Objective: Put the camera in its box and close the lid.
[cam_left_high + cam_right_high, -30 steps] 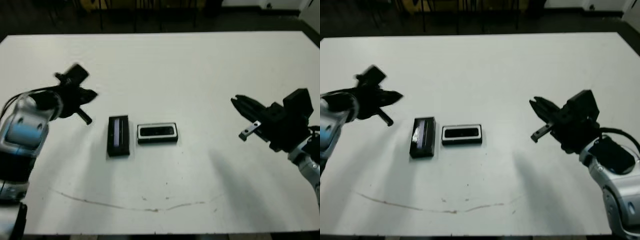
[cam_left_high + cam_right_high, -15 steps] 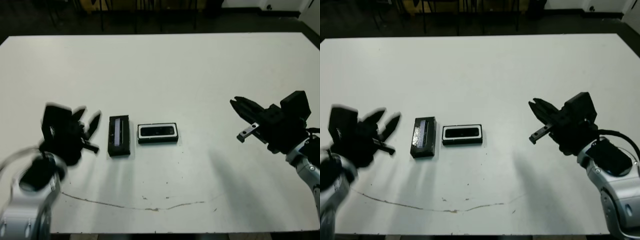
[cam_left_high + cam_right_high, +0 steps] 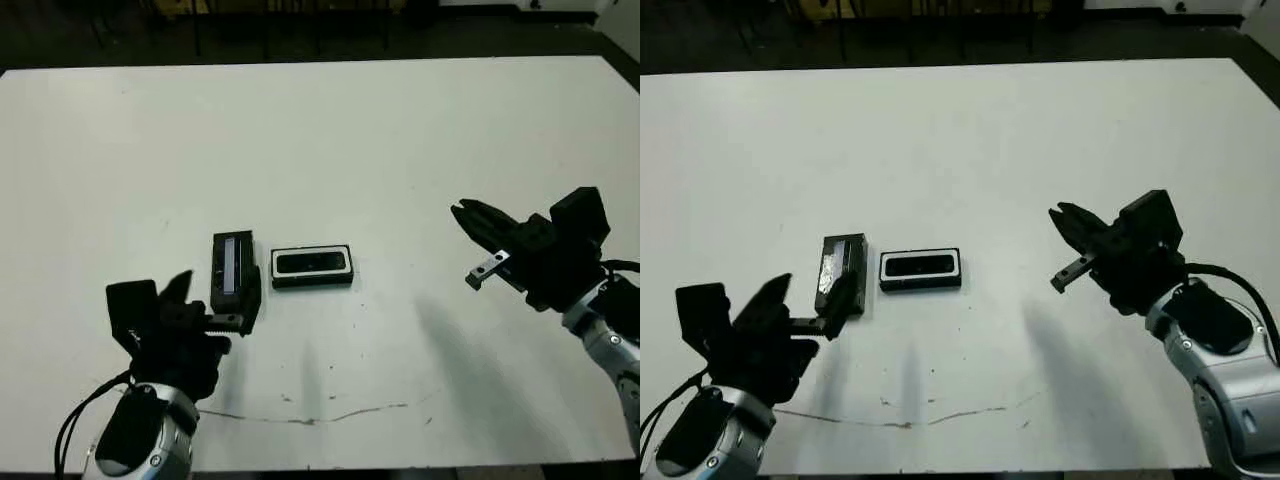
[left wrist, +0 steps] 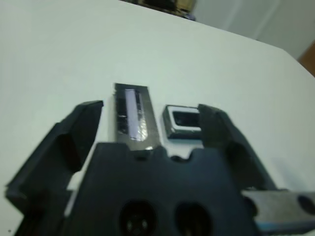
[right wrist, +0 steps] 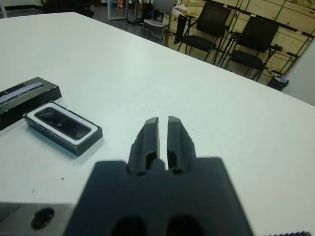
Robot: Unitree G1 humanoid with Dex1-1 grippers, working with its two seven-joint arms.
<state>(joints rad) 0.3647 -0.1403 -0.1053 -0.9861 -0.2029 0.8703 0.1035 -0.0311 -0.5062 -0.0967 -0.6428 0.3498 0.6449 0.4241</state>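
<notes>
— While the left gripper (image 3: 200, 300) spreads wide at the table's (image 3: 330, 130) near edge, what's obscured?
— It overlaps the lid's (image 3: 233, 270) near end; it swung down from nine o'clock.
— And the camera (image 3: 311, 263)?
— Seated in the box (image 3: 312, 268), right of the lid. At three o'clock, the right gripper (image 3: 462, 212) hovers pinched together, bare tabletop between.

White table (image 3: 400, 130): lid (image 3: 234, 272) flat, long axis near-far, left of centre. Box (image 3: 312, 267) just right of it, small gap, camera (image 3: 310, 264) seated inside. Thin dark scuff line (image 3: 310, 416) along near edge.
</notes>
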